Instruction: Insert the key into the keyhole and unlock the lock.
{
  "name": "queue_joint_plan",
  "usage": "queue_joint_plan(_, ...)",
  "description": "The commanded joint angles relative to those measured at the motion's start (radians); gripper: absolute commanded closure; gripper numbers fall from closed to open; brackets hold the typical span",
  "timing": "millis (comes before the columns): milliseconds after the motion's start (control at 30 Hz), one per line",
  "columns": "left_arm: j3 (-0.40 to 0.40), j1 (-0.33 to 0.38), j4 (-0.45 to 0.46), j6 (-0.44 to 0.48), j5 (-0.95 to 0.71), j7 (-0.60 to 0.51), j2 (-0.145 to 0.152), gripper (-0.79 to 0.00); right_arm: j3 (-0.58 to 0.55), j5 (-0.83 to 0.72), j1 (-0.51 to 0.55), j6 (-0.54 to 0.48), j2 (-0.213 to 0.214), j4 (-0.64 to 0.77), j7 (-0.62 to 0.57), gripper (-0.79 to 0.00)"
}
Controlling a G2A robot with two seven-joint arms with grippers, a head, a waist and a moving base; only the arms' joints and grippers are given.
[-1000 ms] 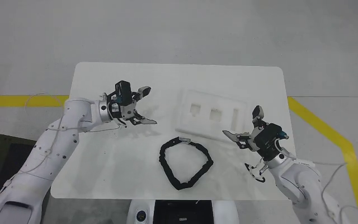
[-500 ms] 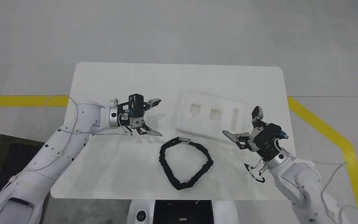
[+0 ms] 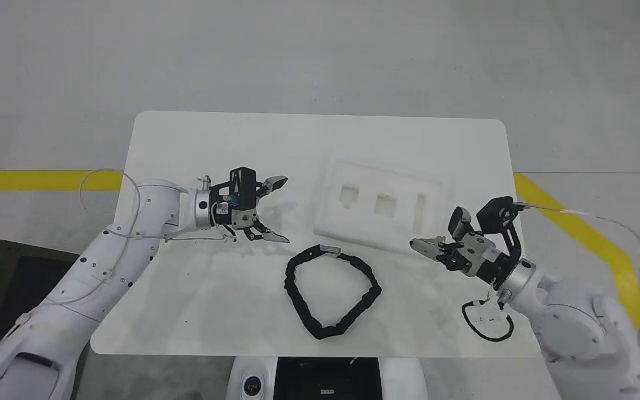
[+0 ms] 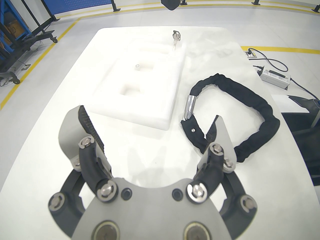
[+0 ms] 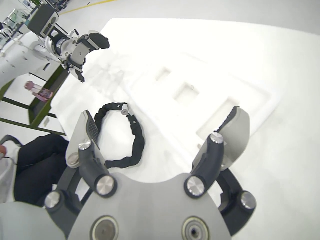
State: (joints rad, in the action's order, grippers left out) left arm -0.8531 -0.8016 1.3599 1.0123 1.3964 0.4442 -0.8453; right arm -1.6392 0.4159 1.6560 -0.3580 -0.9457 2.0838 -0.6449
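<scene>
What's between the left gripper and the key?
Left wrist view: a strip of bare table, then the white foam tray, whose two square pockets lie between the left gripper and the key at its far end.

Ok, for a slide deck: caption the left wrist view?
Open left pincer above the table, facing the chain lock and the key on a foam tray.

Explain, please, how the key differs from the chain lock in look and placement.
The key is a small piece of bare metal; the chain lock is a long loop in a black sleeve with a metal cylinder at one end. The key rests at one end of the white foam tray; the chain lock lies on the table beside that tray. Shared: neither is held, as the left pincer and right pincer are both open and empty.
</scene>
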Motion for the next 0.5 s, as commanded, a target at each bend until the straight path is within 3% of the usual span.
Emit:
queue_joint_plan(0, 0.000, 0.000, 0.000, 0.000, 0.000, 0.000, 0.000, -0.785, -0.023, -0.103, -0.010, 0.027, 0.005, -0.019, -0.105, -0.785)
queue_joint_plan(133, 0.000, 0.000, 0.000, 0.000, 0.000, 0.000, 0.000, -0.785, -0.041, -0.234, -0.044, 0.084, 0.012, -0.055, -0.258, -0.785)
queue_joint_plan(467, 0.000, 0.000, 0.000, 0.000, 0.000, 0.000, 0.000, -0.785, -0.046, -0.390, -0.118, 0.204, 0.023, -0.165, -0.429, -0.785)
